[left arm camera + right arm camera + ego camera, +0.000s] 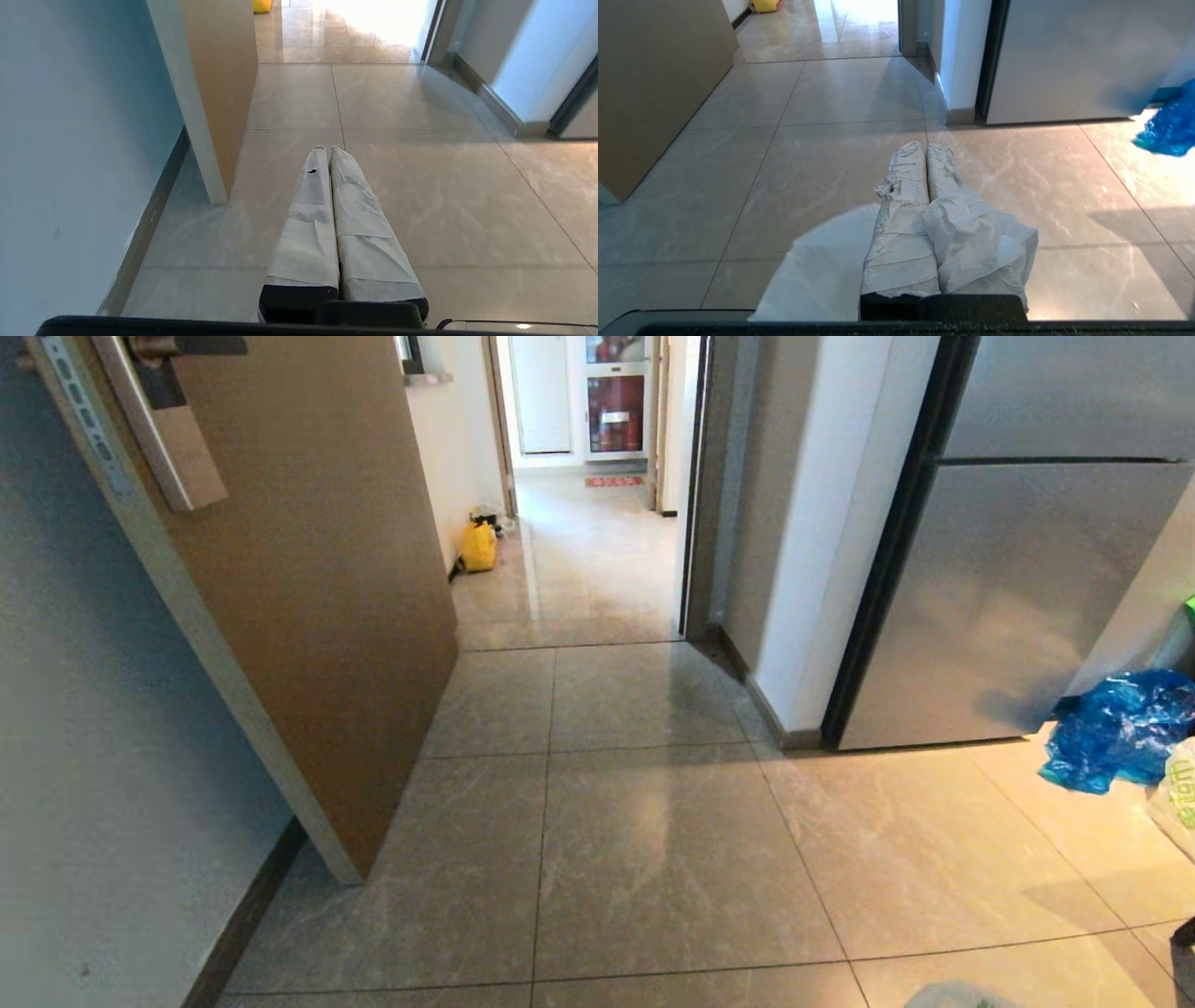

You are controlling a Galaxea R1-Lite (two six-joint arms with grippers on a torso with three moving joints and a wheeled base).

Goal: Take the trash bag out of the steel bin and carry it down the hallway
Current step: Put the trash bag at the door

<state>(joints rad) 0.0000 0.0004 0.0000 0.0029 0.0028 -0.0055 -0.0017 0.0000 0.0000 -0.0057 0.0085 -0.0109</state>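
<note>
My right gripper (926,147) hangs low over the tiled floor, its taped fingers pressed together on the trash bag (980,238), thin crinkly white plastic. The plastic bunches over one finger and a smooth part of the bag sags below the gripper. A scrap of the same bag (962,994) peeks in at the bottom edge of the head view. My left gripper (327,149) is shut with nothing in it, beside the open door. The hallway (579,560) lies straight ahead through the doorway, glossy and bright. The steel bin is out of view.
A brown door (317,569) stands open on the left against a grey wall. A steel fridge (1027,579) fills the right side. A blue plastic bag (1116,728) and another white bag with green print (1181,793) lie by it. A yellow bag (478,546) sits in the hallway.
</note>
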